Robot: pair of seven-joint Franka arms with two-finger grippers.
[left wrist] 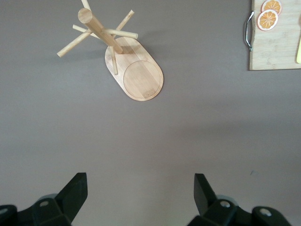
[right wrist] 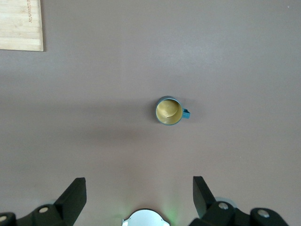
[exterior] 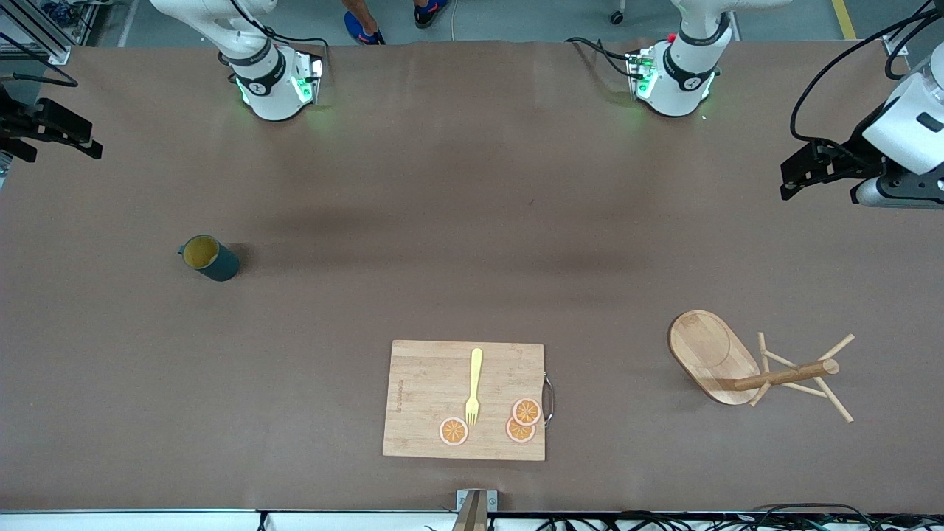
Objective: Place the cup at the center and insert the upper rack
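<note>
The cup (exterior: 210, 257), dark teal with a mustard-yellow inside, stands upright on the table toward the right arm's end; it also shows in the right wrist view (right wrist: 169, 111). The upper rack (exterior: 714, 357), a light wooden mug tree, stands on its oval base toward the left arm's end, with its post and pegs showing in the left wrist view (left wrist: 139, 73). My left gripper (left wrist: 139, 180) hangs open and empty high over bare table at its end (exterior: 795, 177). My right gripper (right wrist: 138, 181) is likewise open and empty, high over its own end (exterior: 63, 147).
A rectangular wooden cutting board (exterior: 428, 383) with a metal handle lies near the front camera, mid-table. On it are a yellow fork (exterior: 473, 385) and three orange slices (exterior: 526, 411). The arm bases (exterior: 273, 85) stand along the table's edge farthest from the front camera.
</note>
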